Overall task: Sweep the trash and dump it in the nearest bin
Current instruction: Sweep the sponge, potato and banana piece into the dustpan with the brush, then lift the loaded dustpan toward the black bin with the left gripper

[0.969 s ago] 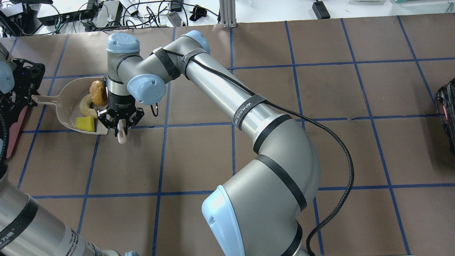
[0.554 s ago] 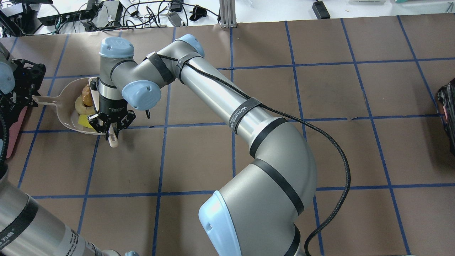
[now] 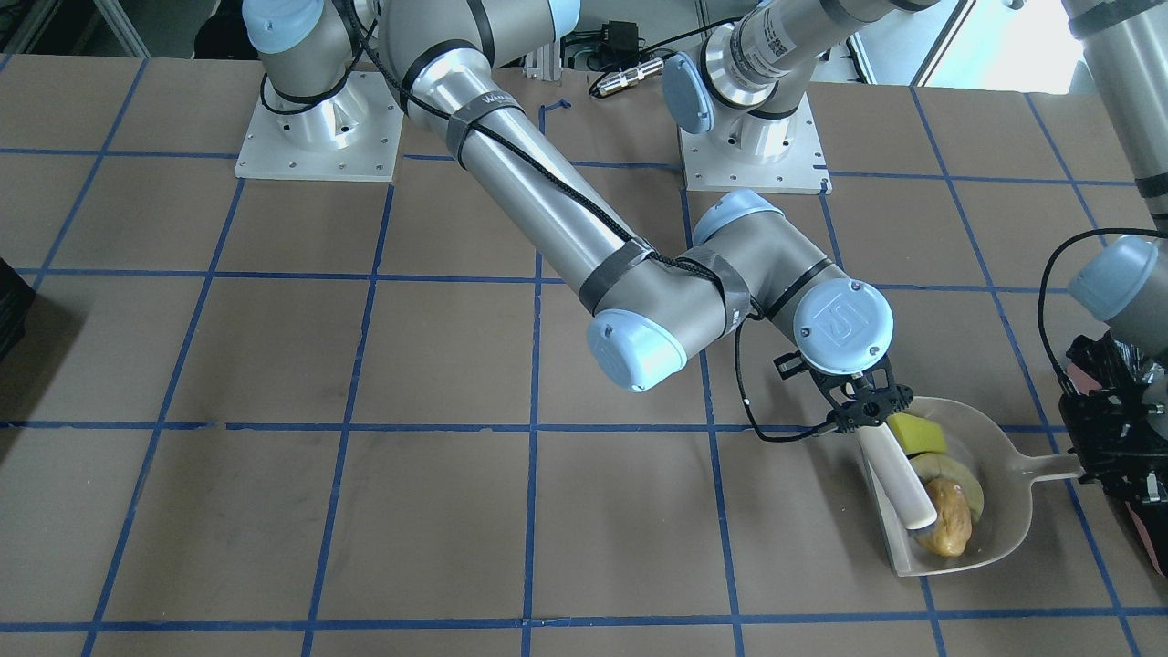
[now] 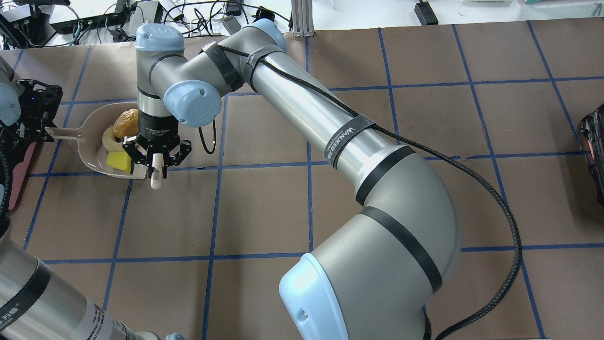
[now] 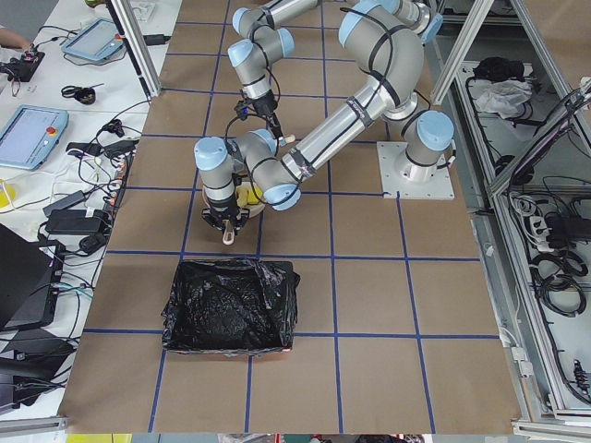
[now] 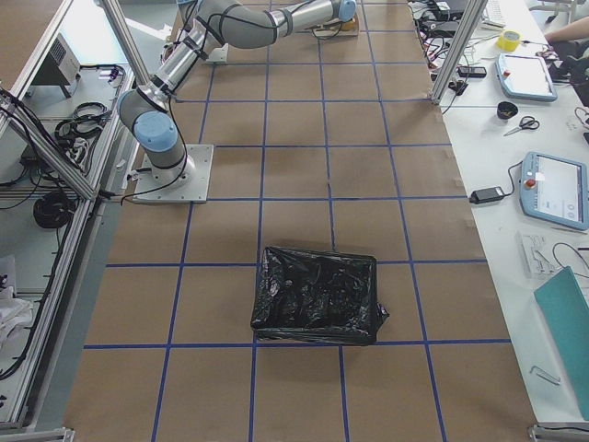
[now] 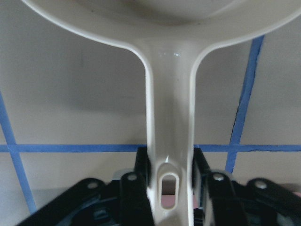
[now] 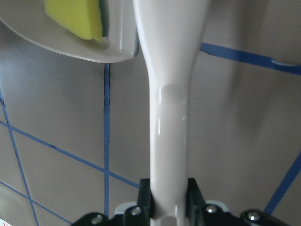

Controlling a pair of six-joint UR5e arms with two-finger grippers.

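The trash lies in a white dustpan (image 4: 89, 137) (image 3: 1004, 511): a yellow wedge (image 4: 119, 161) (image 3: 917, 433) (image 8: 77, 16), a pale curved slice (image 4: 107, 139) (image 3: 958, 470) and an orange-brown lump (image 4: 127, 122) (image 3: 949, 529). My right gripper (image 4: 157, 160) (image 3: 871, 411) (image 8: 168, 197) hangs at the pan's mouth, shut on a white brush (image 3: 899, 479) (image 8: 171, 117) whose head is lifted above the pan. My left gripper (image 3: 1095, 456) (image 7: 170, 179) is shut on the dustpan handle (image 7: 171, 117). The pink-sided bin (image 4: 21, 174) (image 5: 231, 305) with its black bag sits just beyond my left gripper.
A second black-bagged container (image 6: 317, 295) (image 4: 594, 141) stands at the table's far right end. The right arm (image 4: 330, 132) stretches diagonally across the brown gridded table (image 4: 424, 189). Cables and electronics (image 4: 118, 19) line the far edge.
The right gripper carried the brush left over the pan's mouth, then drew back a little to the right, its elbow rising. All three trash pieces stay in the pan. The left gripper held still.
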